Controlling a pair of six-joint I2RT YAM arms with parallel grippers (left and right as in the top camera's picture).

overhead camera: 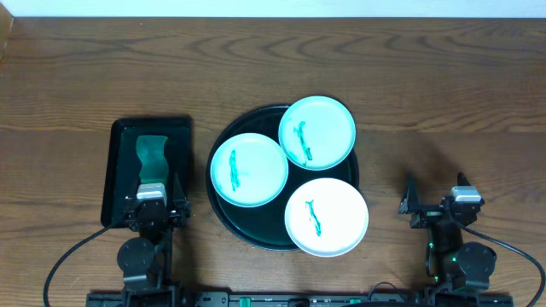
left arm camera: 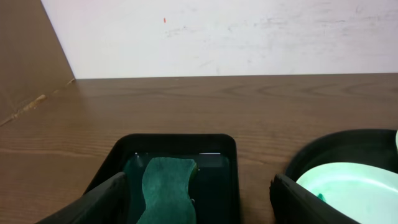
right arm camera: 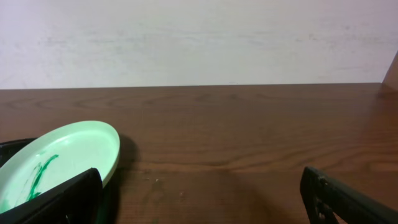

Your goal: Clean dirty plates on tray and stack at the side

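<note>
The brown wooden table (overhead camera: 273, 68) takes up the whole scene. In the middle of it sits the large round black tray (overhead camera: 247, 223) with its low rim. To the left, close beside it, is a smaller rectangular black plastic tray (overhead camera: 124, 136).

Three small glossy round white plates lie on the round tray, each with a teal-green scribble. The left plate (overhead camera: 249, 169) lies wholly inside the rim. The far plate (overhead camera: 317, 132) is just beside it and reaches the tray's far right edge. The near plate (overhead camera: 326, 217) hangs out over the near right rim.

A wavy green cloth (overhead camera: 152, 153) lies in the rectangular tray.

The left gripper (overhead camera: 152, 203) hangs over the near end of that tray, its fingers partly open with nothing between them. The right gripper (overhead camera: 435, 200) is over bare wood to the right of the round tray, spread wide and holding nothing.
</note>
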